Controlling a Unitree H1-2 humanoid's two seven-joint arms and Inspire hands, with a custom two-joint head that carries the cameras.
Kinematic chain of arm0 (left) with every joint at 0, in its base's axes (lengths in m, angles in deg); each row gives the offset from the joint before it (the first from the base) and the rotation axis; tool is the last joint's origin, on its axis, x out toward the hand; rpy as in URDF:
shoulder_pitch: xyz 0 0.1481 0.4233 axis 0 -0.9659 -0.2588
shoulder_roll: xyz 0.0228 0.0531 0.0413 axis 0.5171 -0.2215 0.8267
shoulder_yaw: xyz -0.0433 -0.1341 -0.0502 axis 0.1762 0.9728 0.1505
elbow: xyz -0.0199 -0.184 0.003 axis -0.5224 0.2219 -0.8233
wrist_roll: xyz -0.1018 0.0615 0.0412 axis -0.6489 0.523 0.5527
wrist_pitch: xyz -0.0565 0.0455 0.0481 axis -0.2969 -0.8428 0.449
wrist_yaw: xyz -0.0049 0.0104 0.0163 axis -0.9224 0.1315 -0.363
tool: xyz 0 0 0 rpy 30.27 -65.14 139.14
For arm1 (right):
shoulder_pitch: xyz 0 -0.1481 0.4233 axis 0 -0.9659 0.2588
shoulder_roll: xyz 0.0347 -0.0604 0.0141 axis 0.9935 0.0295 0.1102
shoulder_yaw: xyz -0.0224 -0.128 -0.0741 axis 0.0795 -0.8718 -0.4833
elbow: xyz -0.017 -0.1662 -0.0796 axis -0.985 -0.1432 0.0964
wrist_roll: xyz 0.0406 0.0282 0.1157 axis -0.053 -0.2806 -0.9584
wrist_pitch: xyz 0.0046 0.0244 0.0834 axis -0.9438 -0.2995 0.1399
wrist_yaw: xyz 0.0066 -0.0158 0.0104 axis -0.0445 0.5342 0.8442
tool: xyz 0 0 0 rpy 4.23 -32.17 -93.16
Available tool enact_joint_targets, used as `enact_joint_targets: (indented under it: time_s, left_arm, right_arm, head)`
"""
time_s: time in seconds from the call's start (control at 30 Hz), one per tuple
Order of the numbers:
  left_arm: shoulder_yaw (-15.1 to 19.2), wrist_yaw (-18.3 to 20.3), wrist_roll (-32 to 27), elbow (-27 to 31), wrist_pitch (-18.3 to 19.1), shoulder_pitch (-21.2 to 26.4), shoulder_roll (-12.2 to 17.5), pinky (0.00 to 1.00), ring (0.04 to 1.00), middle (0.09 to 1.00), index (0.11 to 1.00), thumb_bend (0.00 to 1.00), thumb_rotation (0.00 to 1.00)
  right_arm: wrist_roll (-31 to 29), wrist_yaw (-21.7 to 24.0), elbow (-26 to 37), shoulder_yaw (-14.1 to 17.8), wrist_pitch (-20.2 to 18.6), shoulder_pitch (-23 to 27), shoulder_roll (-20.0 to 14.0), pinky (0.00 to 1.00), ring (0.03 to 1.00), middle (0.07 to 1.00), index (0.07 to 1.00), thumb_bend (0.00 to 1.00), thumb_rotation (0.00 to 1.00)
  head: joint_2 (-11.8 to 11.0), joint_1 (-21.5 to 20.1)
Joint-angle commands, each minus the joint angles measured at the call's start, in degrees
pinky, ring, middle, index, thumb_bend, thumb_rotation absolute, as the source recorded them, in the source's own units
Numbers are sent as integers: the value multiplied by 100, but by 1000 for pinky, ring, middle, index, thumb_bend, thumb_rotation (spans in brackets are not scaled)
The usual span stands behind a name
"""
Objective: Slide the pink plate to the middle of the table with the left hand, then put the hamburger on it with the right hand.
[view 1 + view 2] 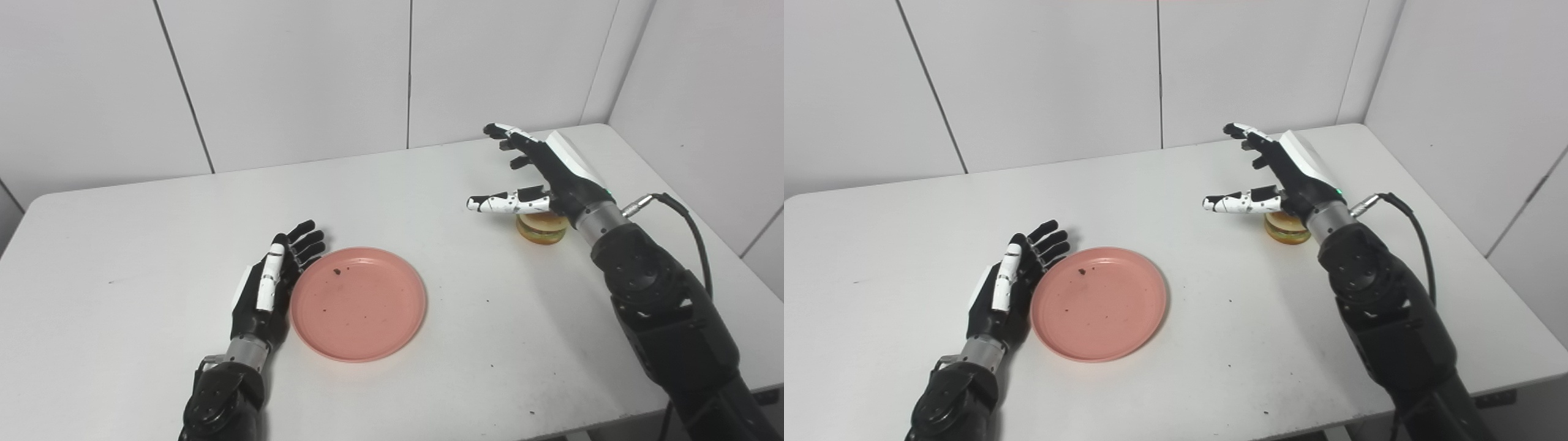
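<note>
Table [153,233] white w/ crumbs, pink plate [358,304] mid, white panel walls [288,73].

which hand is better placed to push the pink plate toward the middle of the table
Left. The left hand lies open right beside the pink plate. The right hand is open above the hamburger, apart from the plate.

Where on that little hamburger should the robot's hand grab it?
Probably around the sides of the hamburger, coming from above: it sits upright, round and squat, so the right hand, open over it, could close its fingers on opposite edges.
</note>
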Motion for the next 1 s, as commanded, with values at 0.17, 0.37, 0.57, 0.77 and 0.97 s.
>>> enact_joint_targets:
  time_s: [0.17, 0.37, 0.57, 0.77, 0.97]
  left_arm:
    - [65, 12, -99, -78, 191, -12, 93, 827, 841, 819, 789, 384, 1000]
    - [56, 33, -84, -102, 147, -10, 101, 842, 849, 826, 792, 390, 1000]
    - [64, 34, -117, -94, 190, -3, 87, 855, 856, 829, 795, 390, 1000]
    - [57, 42, -109, -105, 143, 1, 86, 840, 852, 830, 798, 375, 1000]
    - [48, 8, -76, -67, 199, -7, 83, 843, 853, 830, 797, 383, 1000]
  right_arm:
    - [663, 151, -243, -31, -69, 481, -653, 781, 875, 892, 859, 776, 340]
    - [998, 458, -498, -191, -140, 569, -1004, 789, 882, 896, 867, 835, 363]
    - [1059, 533, -741, -185, -105, 513, -1116, 797, 881, 894, 867, 883, 336]
    - [1105, 530, -1074, -216, 47, 516, -1158, 781, 875, 900, 870, 909, 341]
    - [957, 488, -1413, -187, 218, 499, -1139, 786, 877, 888, 865, 925, 346]
  head:
    - [6, -49]
    - [12, -55]
    - [7, -60]
    - [11, -71]
    - [16, -60]
